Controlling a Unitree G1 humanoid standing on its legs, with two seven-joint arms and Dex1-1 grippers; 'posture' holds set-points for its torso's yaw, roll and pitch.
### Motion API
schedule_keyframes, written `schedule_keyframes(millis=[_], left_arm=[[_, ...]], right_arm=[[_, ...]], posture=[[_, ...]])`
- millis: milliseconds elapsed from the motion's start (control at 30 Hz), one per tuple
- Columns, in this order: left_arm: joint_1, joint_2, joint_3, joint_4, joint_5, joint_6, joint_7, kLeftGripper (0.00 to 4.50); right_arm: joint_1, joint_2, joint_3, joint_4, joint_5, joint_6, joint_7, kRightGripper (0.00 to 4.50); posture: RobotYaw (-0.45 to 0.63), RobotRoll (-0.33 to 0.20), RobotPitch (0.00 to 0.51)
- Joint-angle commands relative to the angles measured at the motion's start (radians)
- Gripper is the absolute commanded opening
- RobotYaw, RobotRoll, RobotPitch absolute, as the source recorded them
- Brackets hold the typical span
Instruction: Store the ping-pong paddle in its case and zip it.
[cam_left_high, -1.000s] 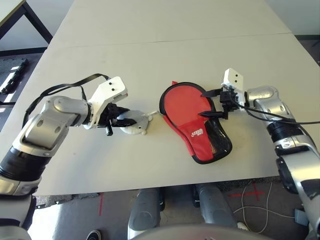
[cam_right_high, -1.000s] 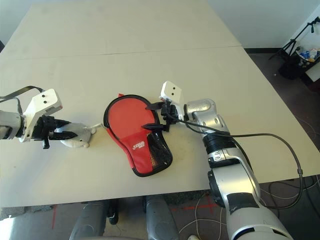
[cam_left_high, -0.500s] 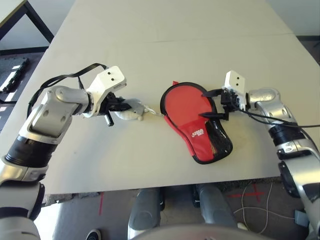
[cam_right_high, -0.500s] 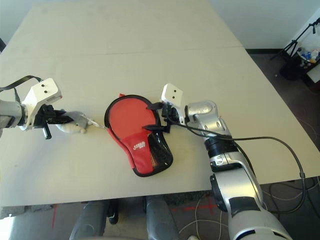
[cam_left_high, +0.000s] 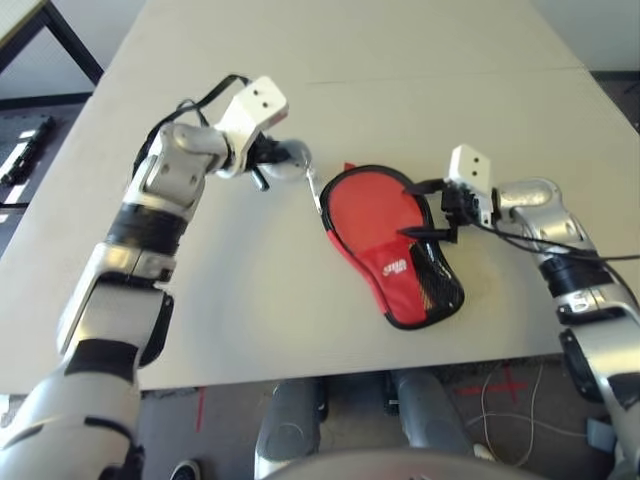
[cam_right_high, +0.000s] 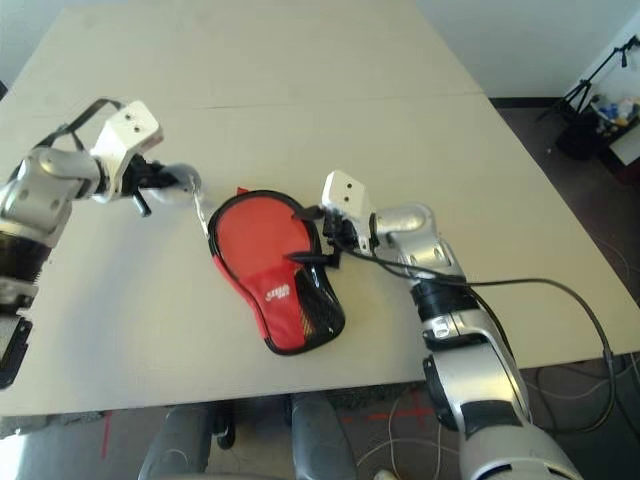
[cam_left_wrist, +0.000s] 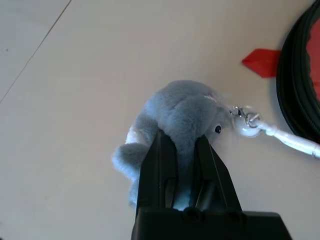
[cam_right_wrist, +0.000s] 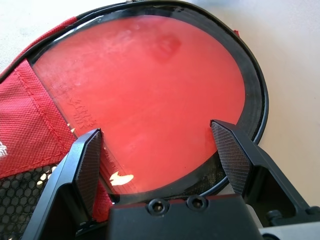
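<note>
The red case (cam_left_high: 403, 277) lies flat near the table's front, with a black mesh pocket and a white logo. The ping-pong paddle's (cam_right_wrist: 150, 85) red face shows inside the case's (cam_right_wrist: 30, 120) black zipper rim, and its handle is hidden under the fabric. My right gripper (cam_left_high: 418, 208) is open, its fingers (cam_right_wrist: 89, 155) straddling the rim on the case's right side. My left gripper (cam_left_high: 273, 161) is shut on a small grey plush charm (cam_left_wrist: 180, 107), up and left of the case. A white cord (cam_left_high: 313, 190) runs from the charm to the zipper edge.
A small red tab (cam_left_wrist: 261, 58) sticks out at the case's far edge. A seam (cam_left_high: 450, 76) crosses the pale tabletop behind the arms. The table's front edge (cam_left_high: 300, 372) lies close below the case.
My left gripper has swung away from me and to the right with the plush charm, drawing the white cord along the case's far-left rim. The right gripper and the case have barely moved.
</note>
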Motion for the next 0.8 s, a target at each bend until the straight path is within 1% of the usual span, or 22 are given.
schedule_keyframes(millis=[33,133,333,433,567,700,800], left_arm=[[-0.088,-0.048,0.007,0.184,0.043,-0.114,0.076,0.16],[-0.162,-0.094,0.016,0.320,0.064,-0.192,0.138,0.16],[-0.259,-0.182,0.035,0.487,0.080,-0.274,0.231,0.15],[-0.294,-0.233,0.044,0.527,0.083,-0.298,0.260,0.15],[-0.329,-0.316,0.030,0.561,0.114,-0.329,0.297,0.15],[-0.346,-0.355,0.040,0.575,0.127,-0.342,0.315,0.15],[-0.370,-0.411,0.045,0.581,0.128,-0.351,0.330,0.15]], right_arm=[[0.063,-0.005,0.066,0.026,-0.059,0.031,0.006,4.50],[0.067,-0.009,0.063,0.008,-0.058,0.040,-0.001,4.50],[0.089,-0.023,0.056,-0.032,-0.051,0.064,-0.012,4.50],[0.105,-0.027,0.056,-0.061,-0.046,0.081,-0.019,4.50],[0.125,-0.036,0.052,-0.097,-0.039,0.104,-0.027,4.50],[0.135,-0.041,0.051,-0.118,-0.037,0.118,-0.033,4.50],[0.148,-0.044,0.050,-0.140,-0.036,0.132,-0.038,4.50]], posture=[[-0.04,0.000,0.228],[-0.06,0.000,0.227],[-0.09,0.000,0.228],[-0.11,0.000,0.229],[-0.12,0.000,0.233],[-0.14,0.000,0.233],[-0.15,0.000,0.234]])
